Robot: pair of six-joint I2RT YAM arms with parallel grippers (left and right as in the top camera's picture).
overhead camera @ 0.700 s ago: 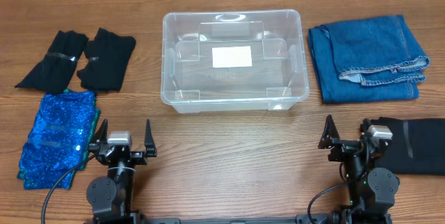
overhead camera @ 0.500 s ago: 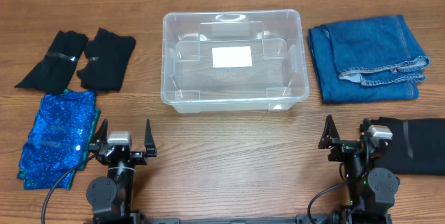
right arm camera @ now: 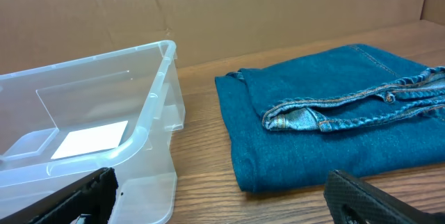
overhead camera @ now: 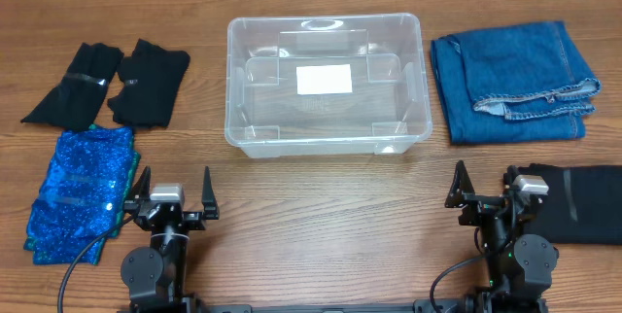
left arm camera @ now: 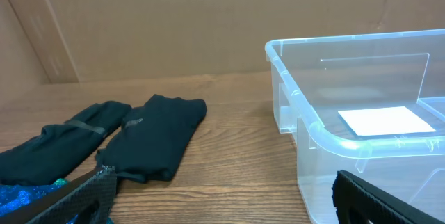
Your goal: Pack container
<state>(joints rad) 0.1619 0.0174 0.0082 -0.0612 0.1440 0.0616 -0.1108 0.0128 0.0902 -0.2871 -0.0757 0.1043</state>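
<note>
The clear container (overhead camera: 233, 80) with a white label on its bottom stands empty at the table's middle back; it also shows in the left wrist view (left arm camera: 306, 123) and the right wrist view (right arm camera: 149, 113). My left gripper (overhead camera: 173, 189) is open and empty at the front left, next to a blue sequined cloth (overhead camera: 78, 191). My right gripper (overhead camera: 486, 185) is open and empty at the front right, beside a black folded cloth (overhead camera: 583, 201). Folded blue jeans (overhead camera: 510, 80) lie right of the container and show in the right wrist view (right arm camera: 327, 120).
Two black folded garments (overhead camera: 107, 82) lie at the back left and show in the left wrist view (left arm camera: 139, 140). A cardboard wall (left arm camera: 174, 22) stands behind the table.
</note>
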